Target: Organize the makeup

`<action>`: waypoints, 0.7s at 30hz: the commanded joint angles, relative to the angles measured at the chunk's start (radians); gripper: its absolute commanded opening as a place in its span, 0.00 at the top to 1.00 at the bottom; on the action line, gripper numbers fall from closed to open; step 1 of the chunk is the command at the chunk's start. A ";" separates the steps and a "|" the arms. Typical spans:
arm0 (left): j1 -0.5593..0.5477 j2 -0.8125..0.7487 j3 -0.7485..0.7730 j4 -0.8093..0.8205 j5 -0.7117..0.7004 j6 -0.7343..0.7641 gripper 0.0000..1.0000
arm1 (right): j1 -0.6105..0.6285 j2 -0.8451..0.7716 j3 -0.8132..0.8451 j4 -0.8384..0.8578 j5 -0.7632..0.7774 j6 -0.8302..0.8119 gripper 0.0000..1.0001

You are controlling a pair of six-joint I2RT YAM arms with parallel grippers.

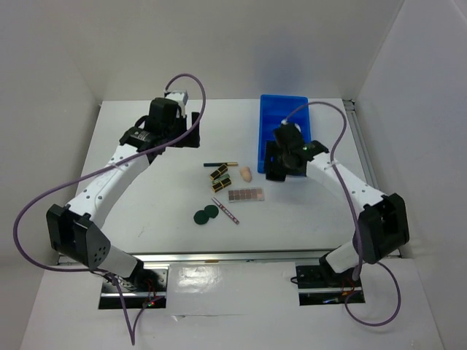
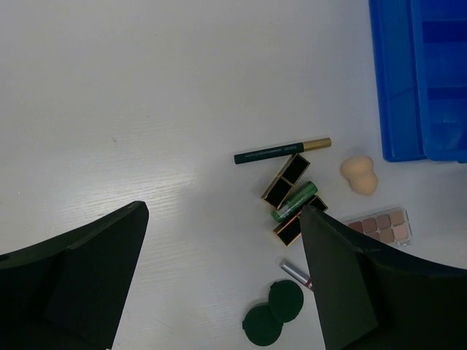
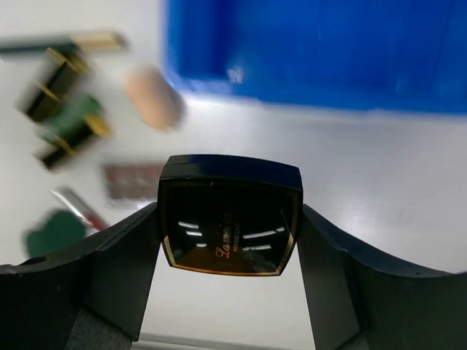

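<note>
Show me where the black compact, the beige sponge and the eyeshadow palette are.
black compact (image 3: 228, 222): right wrist view, middle of its glossy lid.
beige sponge (image 2: 359, 175): left wrist view, the waist between its bulges.
eyeshadow palette (image 2: 382, 226): left wrist view, its middle pans.

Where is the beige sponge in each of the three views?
Top external: beige sponge at table centre, left of the blue bin.
Left wrist: right of centre, beside the bin's lower corner.
Right wrist: upper left, blurred, at the bin's corner.
Shared landmark: the blue bin.

Two discs, three tubes, one pencil, sponge, palette, compact, stick and bin.
</note>
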 commanded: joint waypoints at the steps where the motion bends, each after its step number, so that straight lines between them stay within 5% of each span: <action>1: -0.004 0.015 0.068 -0.019 -0.032 0.027 0.00 | -0.027 0.040 0.204 0.098 0.064 -0.097 0.56; 13: -0.013 0.061 0.070 -0.057 -0.086 0.038 0.00 | -0.188 0.614 0.827 0.357 0.138 -0.263 0.55; 21: -0.013 0.061 0.022 -0.036 -0.105 0.000 0.00 | -0.231 0.780 0.875 0.505 0.201 -0.281 0.55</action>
